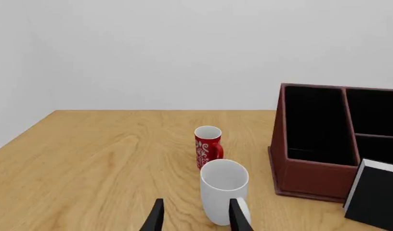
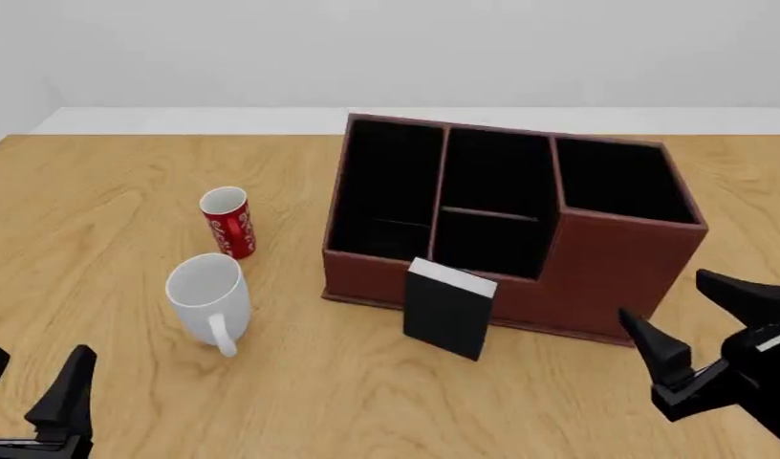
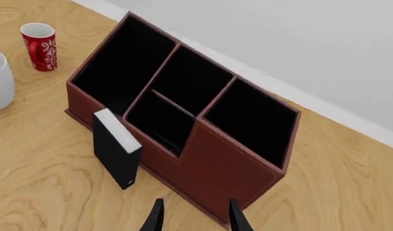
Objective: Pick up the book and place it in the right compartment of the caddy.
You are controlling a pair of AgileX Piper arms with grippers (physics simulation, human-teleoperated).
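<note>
In the front view the book (image 2: 449,308) stands upright at frame centre, against the low front wall of the caddy (image 2: 595,273), its white page edge on top. Whether it touches the wall or only stands just beside it cannot be told. The caddy fills the middle and right of the worktop (image 2: 97,210); its right compartment (image 2: 619,180), behind the taller front wall, holds nothing visible.

A white mug (image 2: 210,297) sits left of centre, handle toward the camera, and a red cup (image 2: 227,222) with white pattern stands just behind it, apart.

The left gripper (image 2: 31,387) is at the lower left corner, released, fingers spread and holding nothing. The right gripper (image 2: 690,311) is at the lower right, likewise released, near the caddy's tall front corner and clear of the book.
</note>
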